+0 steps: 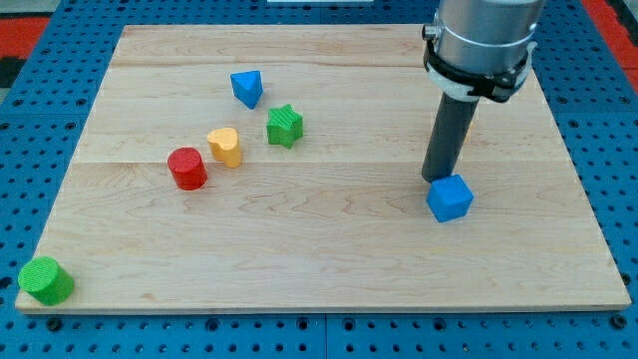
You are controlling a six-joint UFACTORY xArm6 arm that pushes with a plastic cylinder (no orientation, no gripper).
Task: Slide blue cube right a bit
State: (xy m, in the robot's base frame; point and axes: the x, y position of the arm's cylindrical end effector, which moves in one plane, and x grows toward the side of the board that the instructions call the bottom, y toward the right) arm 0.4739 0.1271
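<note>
The blue cube (450,197) sits on the wooden board (329,249) at the view's right, a little below the middle. My tip (435,179) is at the cube's upper left edge, touching or almost touching it. The dark rod rises from there to the arm's grey body (483,40) at the view's top right.
A blue triangular block (246,87), a green star block (284,126), a yellow heart-shaped block (225,146) and a red cylinder (186,168) lie left of centre. A green cylinder (46,280) stands at the board's bottom left corner. An orange bit shows behind the rod (472,125).
</note>
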